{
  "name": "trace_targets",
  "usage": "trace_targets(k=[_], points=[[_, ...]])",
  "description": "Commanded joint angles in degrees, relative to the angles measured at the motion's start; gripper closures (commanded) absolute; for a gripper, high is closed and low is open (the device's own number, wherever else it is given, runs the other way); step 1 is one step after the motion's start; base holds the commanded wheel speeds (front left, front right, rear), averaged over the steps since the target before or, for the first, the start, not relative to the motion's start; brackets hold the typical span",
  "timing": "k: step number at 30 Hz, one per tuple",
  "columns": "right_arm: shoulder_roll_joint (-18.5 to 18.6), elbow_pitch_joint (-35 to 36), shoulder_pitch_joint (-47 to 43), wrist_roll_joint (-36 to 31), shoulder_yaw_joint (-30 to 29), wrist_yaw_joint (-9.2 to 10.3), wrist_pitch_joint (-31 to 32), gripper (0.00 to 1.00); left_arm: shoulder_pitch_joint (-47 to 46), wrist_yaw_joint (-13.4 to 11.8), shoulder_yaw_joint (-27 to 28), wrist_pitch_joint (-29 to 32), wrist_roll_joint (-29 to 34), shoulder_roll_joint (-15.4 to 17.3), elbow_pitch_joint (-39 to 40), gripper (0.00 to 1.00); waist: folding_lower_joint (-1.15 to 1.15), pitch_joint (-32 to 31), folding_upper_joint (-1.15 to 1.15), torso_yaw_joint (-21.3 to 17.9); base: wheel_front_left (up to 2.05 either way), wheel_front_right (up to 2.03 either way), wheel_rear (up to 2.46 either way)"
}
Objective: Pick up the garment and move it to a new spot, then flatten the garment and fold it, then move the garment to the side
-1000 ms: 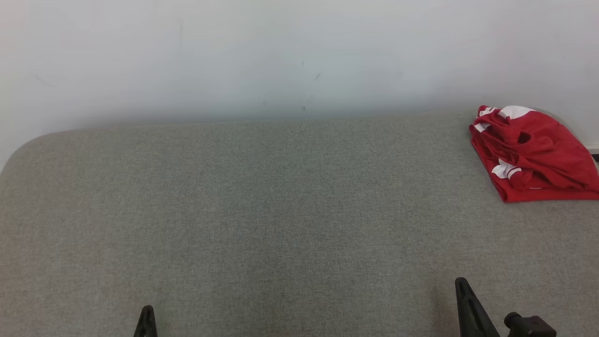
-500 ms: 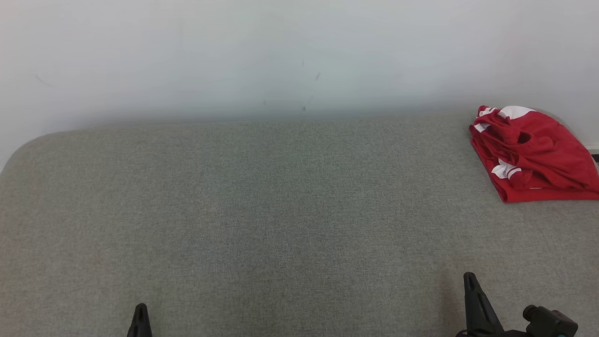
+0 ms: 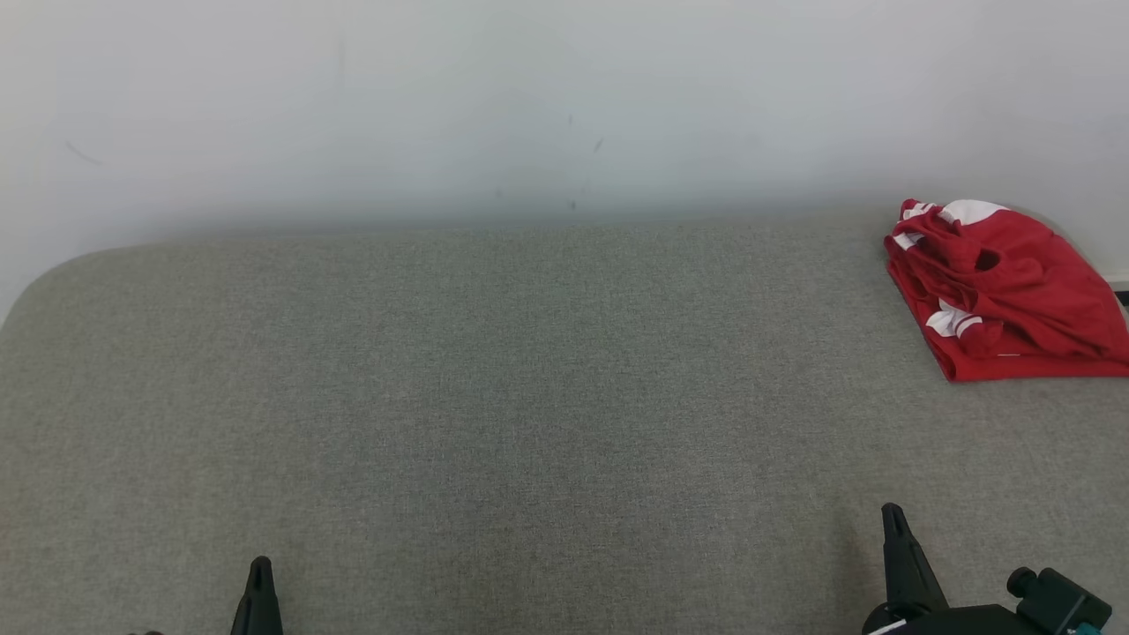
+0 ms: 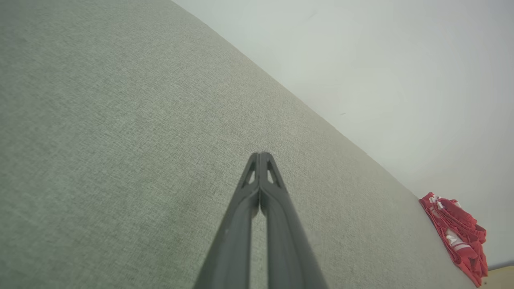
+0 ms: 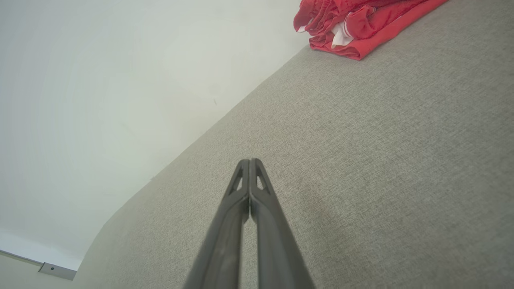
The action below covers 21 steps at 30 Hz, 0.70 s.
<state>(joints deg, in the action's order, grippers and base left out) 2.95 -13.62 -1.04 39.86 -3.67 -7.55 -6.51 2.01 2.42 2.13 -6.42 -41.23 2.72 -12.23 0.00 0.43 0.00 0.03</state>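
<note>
We are looking at a red and white garment (image 3: 1001, 291) that is lying in a loose, rumpled fold at the far right of the grey cushion (image 3: 529, 397). It is sitting close to the pale wall (image 3: 529, 106) and is running out past the right edge of the head view. White patches are showing at its far end and on its left side, and its near edge is lying fairly straight on the fabric.

We are holding our left gripper (image 3: 259, 569) at the near left, over bare cushion and well apart from the garment. In the left wrist view its two dark fingers are pressing together at the tips, clenched on nothing, with the garment showing small in the far right corner.

We are holding our right gripper (image 3: 893, 516) at the near right, pointing away from us. It is nearer to the garment than the left one, yet a wide stretch of bare cushion is lying between them. In the right wrist view its fingers are likewise meeting at the tips, empty. A black fitting (image 3: 1054, 600) on that arm is showing just to its right.
</note>
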Motion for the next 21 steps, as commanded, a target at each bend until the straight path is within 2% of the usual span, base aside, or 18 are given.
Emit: trace_targets(k=[1, 21], points=[[0.0, 0.7, 1.4, 1.7, -0.3, 0.03, 0.3, 1.0, -1.3, 0.2, 0.3, 0.3, -1.8, 0.2, 0.5, 1.0, 0.0, 0.0, 0.0, 0.0, 0.0, 0.0, 0.0], [0.0, 0.4, 3.2, 16.9, -1.1, 0.05, 4.1, 1.0, -3.5, 1.7, 1.6, 4.1, -16.4, 0.2, -0.2, 1.0, 0.0, -0.1, 0.0, 0.0, 0.0, 0.0, 0.0]])
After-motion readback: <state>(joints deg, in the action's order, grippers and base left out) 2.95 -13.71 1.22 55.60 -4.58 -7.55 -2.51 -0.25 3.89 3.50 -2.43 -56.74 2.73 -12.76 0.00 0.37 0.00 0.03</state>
